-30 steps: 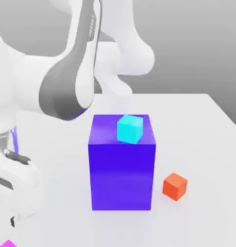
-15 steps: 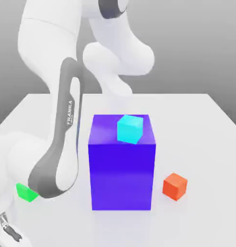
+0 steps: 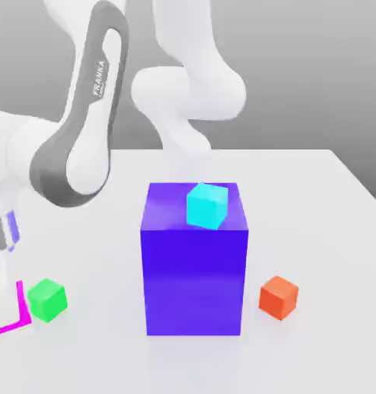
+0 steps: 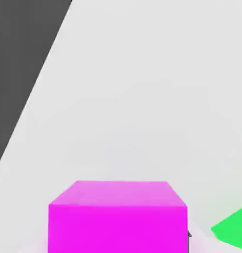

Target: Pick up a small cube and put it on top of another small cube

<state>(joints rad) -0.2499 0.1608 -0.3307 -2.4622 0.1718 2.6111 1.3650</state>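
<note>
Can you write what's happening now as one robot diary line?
arm: low at exterior view's left | magenta cube: close under hand camera | green cube: beside it | stacking: not yet done

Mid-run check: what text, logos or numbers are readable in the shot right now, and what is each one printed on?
"FRANKA": runs lengthwise along the dark grey panel of the arm link in the exterior view. A smaller line sits beside it, too small to read.
No text on the blue-violet block, the cyan cube, the green cube, the orange cube or the magenta cube.
</note>
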